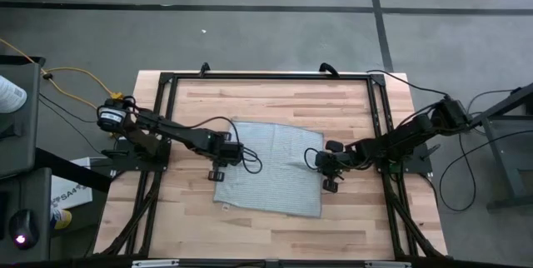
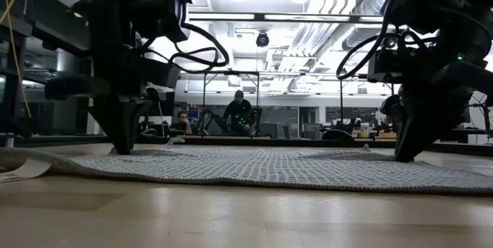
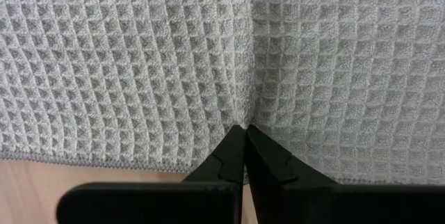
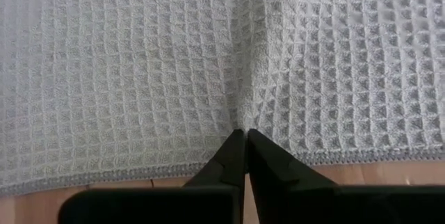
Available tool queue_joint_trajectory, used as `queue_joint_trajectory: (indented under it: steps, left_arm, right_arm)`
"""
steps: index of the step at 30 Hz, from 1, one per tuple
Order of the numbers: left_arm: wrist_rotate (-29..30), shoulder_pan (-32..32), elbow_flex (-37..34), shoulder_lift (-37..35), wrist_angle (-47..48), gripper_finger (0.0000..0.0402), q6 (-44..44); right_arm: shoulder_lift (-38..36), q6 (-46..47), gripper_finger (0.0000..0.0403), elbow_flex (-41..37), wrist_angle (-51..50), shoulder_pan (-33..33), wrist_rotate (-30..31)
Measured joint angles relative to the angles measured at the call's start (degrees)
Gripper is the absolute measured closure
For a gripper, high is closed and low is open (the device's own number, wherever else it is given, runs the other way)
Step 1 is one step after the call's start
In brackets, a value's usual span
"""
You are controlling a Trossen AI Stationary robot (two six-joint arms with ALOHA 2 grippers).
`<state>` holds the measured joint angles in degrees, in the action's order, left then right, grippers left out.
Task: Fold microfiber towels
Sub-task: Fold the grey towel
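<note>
Flat grey waffle-weave towel (image 1: 271, 168)

My counter (image 1: 275, 230) is pale wood planking filling the middle of the frame, ringed by a dark metal frame (image 1: 266, 77). One grey waffle-weave towel (image 1: 275, 168) lies spread flat at its centre, slightly skewed, bare wood showing on all sides of it.

Towel (image 1: 275, 168) flat on table (image 1: 275, 101), between both claws.

Grey-blue waffle-weave towel (image 1: 275, 166), pale striped wooden table (image 1: 275, 101), black claws
</note>
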<state>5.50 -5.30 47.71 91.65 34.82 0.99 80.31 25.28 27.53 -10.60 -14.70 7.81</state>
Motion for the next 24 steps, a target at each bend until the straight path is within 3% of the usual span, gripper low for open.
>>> queue_joint_trajectory:
  steps: [7, 18, 24]
  left_arm:
    - [3.46, 0.04, 4.17, 0.23, 4.76, 0.04, 0.13]
    - [9.41, 0.04, 4.77, 0.03, 7.9, 0.0401, -0.45]
    - [15.31, 0.02, 7.61, -1.5, 13.42, 0.0401, -1.44]
  right_arm:
    - [-4.09, -0.03, 0.0399, -0.11, -0.46, -0.07, 4.22]
    - [-8.81, -1.57, 0.0399, 0.02, -1.57, -0.09, 10.35]
    - [-11.9, -1.82, 0.0399, 0.04, -2.89, -0.04, 14.51]
